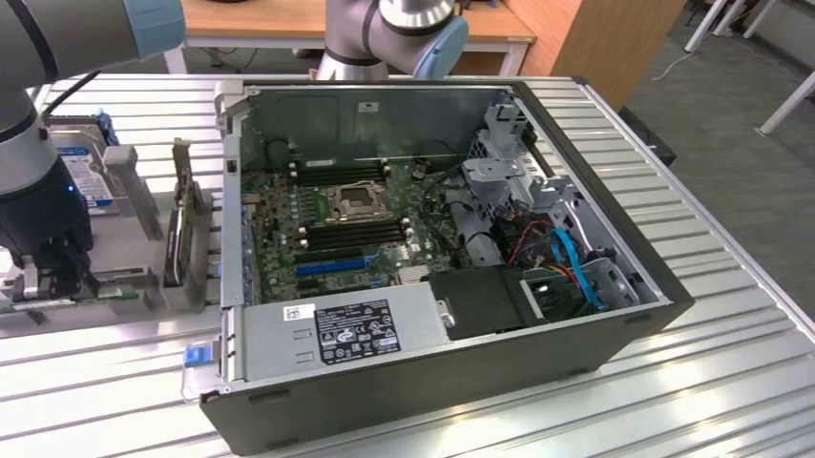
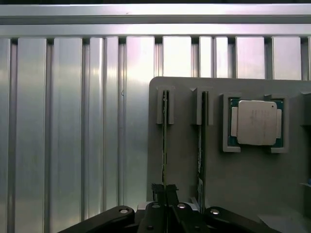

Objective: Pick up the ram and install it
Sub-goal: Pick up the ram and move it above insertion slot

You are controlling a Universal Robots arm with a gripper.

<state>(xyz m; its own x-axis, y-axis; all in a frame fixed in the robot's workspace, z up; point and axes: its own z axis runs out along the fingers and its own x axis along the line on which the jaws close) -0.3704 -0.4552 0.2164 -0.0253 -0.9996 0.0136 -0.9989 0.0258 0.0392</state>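
A slatted metal worktop (image 1: 713,315) carries an open computer case (image 1: 446,396) with its motherboard (image 1: 344,219) exposed. To the exterior view's left of the case sits a gray parts holder (image 2: 184,170). The robot arm (image 1: 38,172) reaches down over that holder. The ram (image 2: 164,141) stands on edge in one of the holder's slots, and the fingers (image 2: 156,190) are clamped on its thin board from both sides. A second memory stick (image 2: 200,145) stands in the neighbouring slot, just beside it. A processor chip (image 2: 256,122) lies flat in a square pocket near them.
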